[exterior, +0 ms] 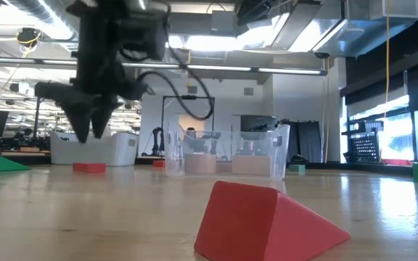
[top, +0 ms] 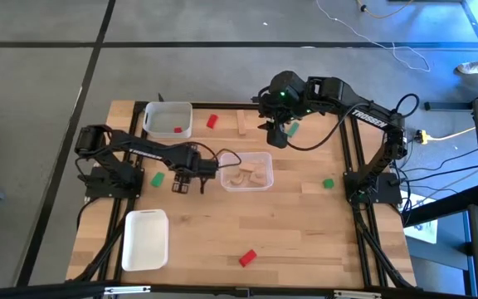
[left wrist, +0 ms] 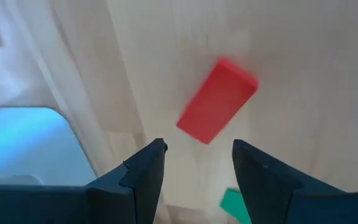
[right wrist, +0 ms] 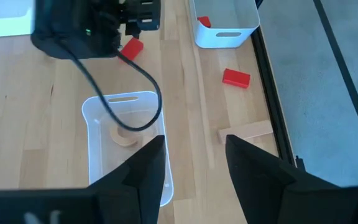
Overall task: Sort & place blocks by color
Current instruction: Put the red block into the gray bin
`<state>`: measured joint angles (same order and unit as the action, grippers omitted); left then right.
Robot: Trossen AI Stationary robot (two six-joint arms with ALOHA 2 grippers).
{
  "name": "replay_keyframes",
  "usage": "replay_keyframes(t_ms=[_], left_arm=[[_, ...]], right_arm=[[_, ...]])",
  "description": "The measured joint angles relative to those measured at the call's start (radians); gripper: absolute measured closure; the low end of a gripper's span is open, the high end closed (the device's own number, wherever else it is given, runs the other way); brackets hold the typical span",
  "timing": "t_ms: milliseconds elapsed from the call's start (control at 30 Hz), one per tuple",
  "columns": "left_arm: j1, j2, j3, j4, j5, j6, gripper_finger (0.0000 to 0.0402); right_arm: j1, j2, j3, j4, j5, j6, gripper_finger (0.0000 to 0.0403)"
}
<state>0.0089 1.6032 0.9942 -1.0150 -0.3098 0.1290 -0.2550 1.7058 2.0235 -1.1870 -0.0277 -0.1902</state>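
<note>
My left gripper (top: 187, 181) hovers open above a red block (left wrist: 217, 99) lying flat on the table, just left of the clear tray (top: 247, 170). In the low view it (exterior: 89, 123) hangs over that block (exterior: 89, 167) without touching it. A green block (top: 157, 178) lies on its other side. My right gripper (top: 276, 133) is open and empty, held high behind the clear tray (right wrist: 126, 149), which holds light-wood blocks (right wrist: 127, 137). A green block (top: 292, 129) lies beside it.
A white tray (top: 168, 120) at the far left holds one red block (top: 178, 129); another white tray (top: 145, 239) sits near left. Loose blocks: red (top: 212, 121), red wedge (top: 247, 258), light-wood (top: 242, 123), green (top: 328, 183). Cables run off the table's right side.
</note>
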Motion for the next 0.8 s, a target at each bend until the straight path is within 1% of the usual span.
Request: replay_keyframes(t_ms=[133, 200, 367, 700, 800], left_arm=[[0.020, 0.000, -0.074, 0.088, 0.128, 0.067, 0.0220], [0.022, 0.000, -0.090, 0.103, 0.153, 0.099, 0.0220], [0.022, 0.000, -0.082, 0.104, 0.141, 0.166, 0.0220], [0.028, 0.000, -0.077, 0.205, 0.136, 0.374, 0.0220], [0.049, 0.000, -0.077, 0.206, 0.137, 0.381, 0.0220]], right_arm=[[0.000, 0.000, 0.000, -0.001, 0.000, -0.001, 0.0233], [0.000, 0.000, 0.000, -0.001, 0.000, -0.001, 0.0233], [0.000, 0.000, 0.000, -0.001, 0.000, -0.002, 0.0233], [0.000, 0.000, 0.000, -0.001, 0.000, -0.002, 0.0233], [0.000, 0.000, 0.000, -0.001, 0.000, -0.002, 0.0233]])
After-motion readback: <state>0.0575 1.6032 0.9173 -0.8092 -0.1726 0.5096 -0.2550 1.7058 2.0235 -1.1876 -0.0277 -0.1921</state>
